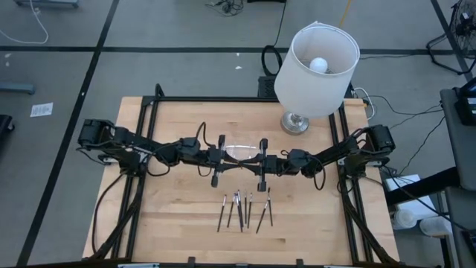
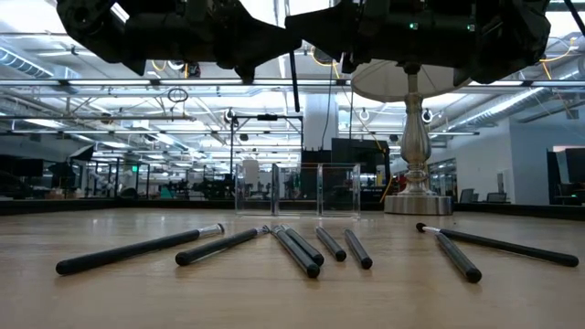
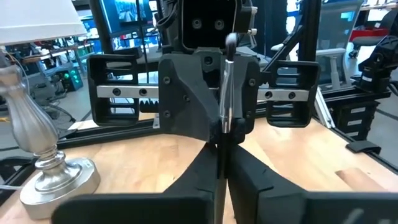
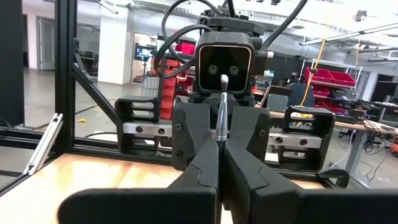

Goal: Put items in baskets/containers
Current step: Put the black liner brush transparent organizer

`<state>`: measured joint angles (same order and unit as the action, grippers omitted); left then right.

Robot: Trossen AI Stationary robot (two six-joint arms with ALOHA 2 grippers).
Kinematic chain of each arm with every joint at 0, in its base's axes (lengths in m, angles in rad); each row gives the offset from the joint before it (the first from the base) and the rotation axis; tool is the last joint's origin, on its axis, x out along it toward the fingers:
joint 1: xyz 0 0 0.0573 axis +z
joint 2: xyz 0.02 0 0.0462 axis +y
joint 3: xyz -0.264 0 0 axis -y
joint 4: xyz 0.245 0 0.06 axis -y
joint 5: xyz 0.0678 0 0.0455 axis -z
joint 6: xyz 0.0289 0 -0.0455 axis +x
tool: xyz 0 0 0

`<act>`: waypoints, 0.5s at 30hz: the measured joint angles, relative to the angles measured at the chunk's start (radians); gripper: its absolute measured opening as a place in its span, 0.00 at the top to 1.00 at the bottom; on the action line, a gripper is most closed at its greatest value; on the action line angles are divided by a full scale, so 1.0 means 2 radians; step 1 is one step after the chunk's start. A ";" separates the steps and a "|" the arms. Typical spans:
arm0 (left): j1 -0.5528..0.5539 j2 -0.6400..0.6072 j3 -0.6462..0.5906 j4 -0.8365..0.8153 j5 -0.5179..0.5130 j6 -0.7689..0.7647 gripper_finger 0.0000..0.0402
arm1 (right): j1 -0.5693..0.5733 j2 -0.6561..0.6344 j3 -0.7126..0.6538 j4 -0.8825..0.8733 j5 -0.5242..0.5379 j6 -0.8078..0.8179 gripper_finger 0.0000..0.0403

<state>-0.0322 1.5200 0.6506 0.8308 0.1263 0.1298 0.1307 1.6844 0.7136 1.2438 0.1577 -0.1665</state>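
My two grippers meet fingertip to fingertip over the table's middle, the left (image 1: 236, 157) coming from the left and the right (image 1: 248, 158) from the right. Both are shut on one thin dark stick tool (image 3: 226, 87), which stands upright between them. Its lower end (image 2: 294, 87) hangs high above the table. Under them stands the small transparent tray (image 2: 297, 190) on its base. Several more dark stick tools (image 1: 244, 210) lie flat on the wood toward the near edge. My left gripper (image 3: 222, 152) pinches the stick's shaft (image 3: 222, 127) between its two fingers, coming level from the table's left and lying across it. The stick stands upright, lifted clear, its silvery upper part above the fingers. My right gripper (image 4: 221, 152) pinches the same stick's shaft (image 4: 221, 134) between its two fingers, level from the table's right and across it. The silvery upper end (image 4: 223, 93) stands up above the fingers, clear of everything below.
A lamp with a white shade (image 1: 318, 68) and a silvery base (image 1: 295, 123) stands at the table's far right, close behind the right arm. A black frame (image 1: 149, 134) runs along the table's edges. Bare wood (image 1: 178, 216) lies left of the loose sticks.
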 joint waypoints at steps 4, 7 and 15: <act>0.000 0.000 0.000 -0.008 0.000 0.008 0.94 | 0.000 0.000 0.000 -0.004 0.000 0.000 1.00; 0.000 0.000 0.000 -0.008 -0.003 0.010 0.96 | 0.000 0.000 0.000 -0.005 0.000 -0.001 1.00; 0.007 0.000 0.000 -0.010 -0.016 0.004 0.96 | -0.001 0.000 0.000 -0.005 0.002 -0.002 0.95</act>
<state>-0.0175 1.5192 0.6498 0.8098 0.0935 0.1371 0.1295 1.6840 0.7136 1.2346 0.1624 -0.1696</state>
